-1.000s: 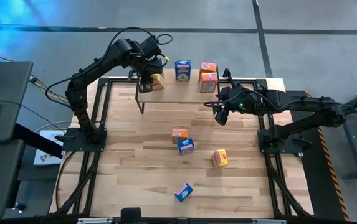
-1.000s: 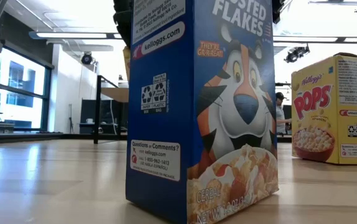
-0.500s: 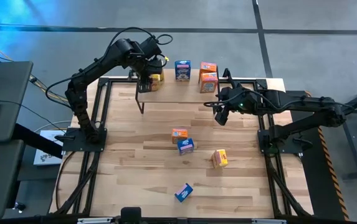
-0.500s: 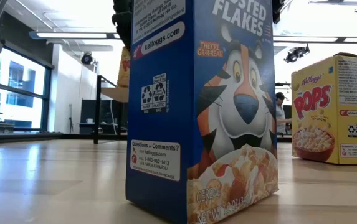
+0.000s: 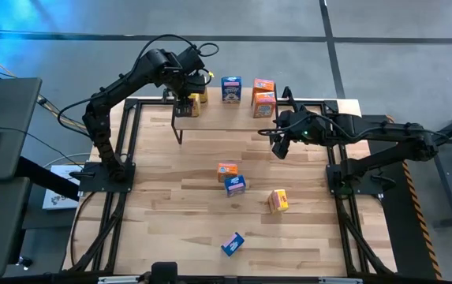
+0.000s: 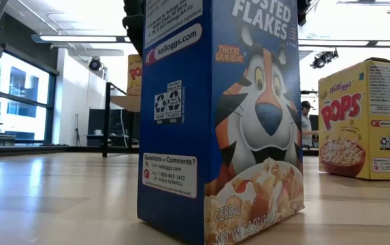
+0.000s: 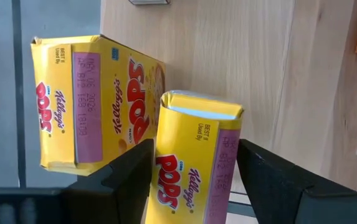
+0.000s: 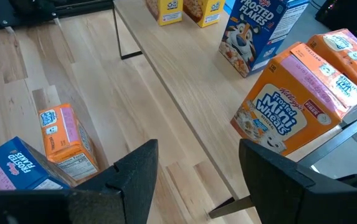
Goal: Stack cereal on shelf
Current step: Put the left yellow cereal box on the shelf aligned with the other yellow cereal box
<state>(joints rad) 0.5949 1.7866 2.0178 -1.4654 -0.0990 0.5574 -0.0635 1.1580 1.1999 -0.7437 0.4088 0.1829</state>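
Seemingly five cereal boxes (image 5: 264, 103) shelved (image 5: 233, 114), four loose (image 5: 236, 185)

Nine cereal boxes (image 5: 230, 88): three yellow, three blue, three orange; one shelf (image 5: 233, 110); two arms.

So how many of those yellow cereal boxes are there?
3. One yellow box and a second beside it stand at the left end of the shelf; the third stands on the table, right of centre. None seems hidden.
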